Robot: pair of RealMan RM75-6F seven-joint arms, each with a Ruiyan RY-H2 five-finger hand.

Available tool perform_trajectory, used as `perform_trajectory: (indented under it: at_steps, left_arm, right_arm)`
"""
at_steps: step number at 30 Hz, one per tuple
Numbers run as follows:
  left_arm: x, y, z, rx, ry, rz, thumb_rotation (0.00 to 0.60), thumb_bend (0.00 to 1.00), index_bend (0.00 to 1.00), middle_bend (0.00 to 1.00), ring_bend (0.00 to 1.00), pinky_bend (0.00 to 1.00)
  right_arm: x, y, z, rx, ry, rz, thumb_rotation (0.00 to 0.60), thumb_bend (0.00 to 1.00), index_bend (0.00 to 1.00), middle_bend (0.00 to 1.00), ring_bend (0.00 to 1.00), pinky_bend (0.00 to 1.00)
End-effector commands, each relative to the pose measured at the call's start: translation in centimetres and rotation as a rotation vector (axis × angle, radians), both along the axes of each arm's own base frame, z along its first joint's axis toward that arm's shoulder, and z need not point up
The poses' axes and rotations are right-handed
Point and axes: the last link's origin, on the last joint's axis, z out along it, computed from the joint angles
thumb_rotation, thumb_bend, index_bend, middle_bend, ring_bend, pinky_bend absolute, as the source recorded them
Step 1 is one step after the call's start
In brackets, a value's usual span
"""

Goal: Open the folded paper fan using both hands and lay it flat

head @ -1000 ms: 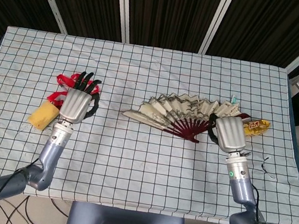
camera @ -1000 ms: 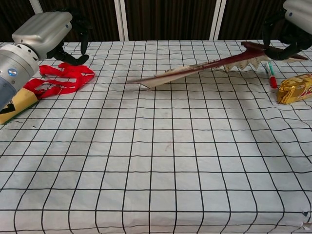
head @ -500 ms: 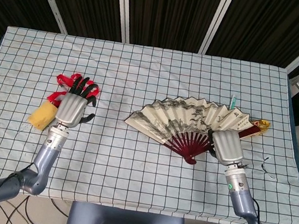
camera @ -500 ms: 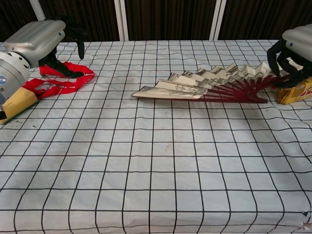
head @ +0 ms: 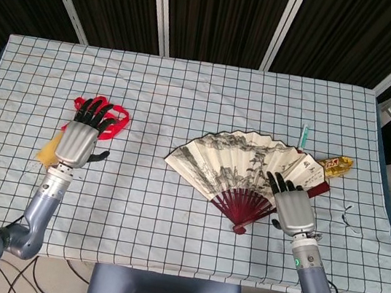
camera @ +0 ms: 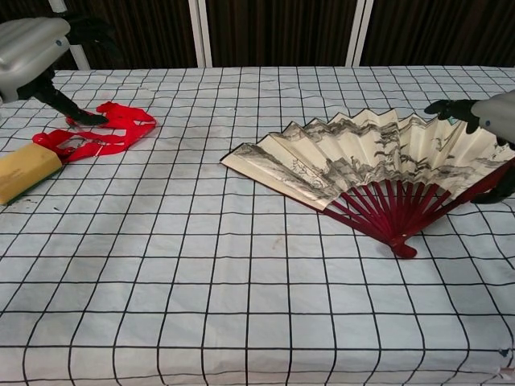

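Observation:
The paper fan (head: 247, 167) lies spread wide and flat on the checked cloth, its painted leaf toward the far side and its red ribs meeting at the pivot (head: 239, 229) near me. In the chest view the fan (camera: 370, 165) fills the right half of the table. My right hand (head: 291, 206) hovers at the fan's right edge with fingers apart, holding nothing; the chest view shows this hand (camera: 487, 121) above the leaf's right end. My left hand (head: 79, 138) is far left, fingers spread and empty, over the red ribbon; the chest view catches it (camera: 32, 44) at the top left corner.
A red ribbon (head: 115, 118) and a yellow block (camera: 22, 169) lie at the left by my left hand. A gold-wrapped snack (head: 338, 164) and a small pen (head: 305, 133) sit just beyond the fan's right end. The table's right edge is close.
The fan went from tilted and part-folded in my right hand to fully spread and flat. My right hand let go and drew back toward me. My left hand shifted left and nearer me.

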Motion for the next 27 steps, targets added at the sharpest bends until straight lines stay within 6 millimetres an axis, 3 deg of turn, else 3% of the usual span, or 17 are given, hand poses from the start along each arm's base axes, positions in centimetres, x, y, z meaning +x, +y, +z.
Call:
perform_trajectory:
  at_steps: [1, 7, 16, 22, 27]
  left_arm:
    - [-1.5, -1.4, 2.3, 0.018, 0.006, 0.009, 0.600, 0.01, 0.25, 0.07, 0.00, 0.00]
    - [-3.8, -3.5, 6.3, 0.062, 0.012, 0.038, 0.600, 0.01, 0.17, 0.04, 0.00, 0.00]
    - [-8.1, -8.7, 12.5, 0.136, 0.056, 0.133, 0.600, 0.01, 0.10, 0.01, 0.00, 0.00]
    - [-10.5, -12.3, 14.6, 0.169, 0.065, 0.197, 0.600, 0.01, 0.06, 0.00, 0.00, 0.00]
    - [-11.8, -14.1, 15.5, 0.203, 0.044, 0.227, 0.600, 0.01, 0.03, 0.00, 0.00, 0.00]
  right_arm:
    - [-0.7, 0.8, 0.6, -0.010, 0.023, -0.020, 0.600, 0.00, 0.00, 0.03, 0.14, 0.31]
    - [-2.1, 1.4, 2.7, -0.052, 0.027, -0.032, 0.600, 0.00, 0.00, 0.00, 0.11, 0.27]
    - [-5.5, 3.5, 8.6, -0.177, -0.022, -0.086, 0.600, 0.00, 0.00, 0.00, 0.08, 0.24]
    - [-8.0, 6.0, 11.7, -0.248, -0.075, -0.130, 0.600, 0.00, 0.00, 0.00, 0.08, 0.24]
    - [-9.6, 8.2, 13.4, -0.293, -0.125, -0.161, 0.600, 0.00, 0.00, 0.00, 0.08, 0.24]
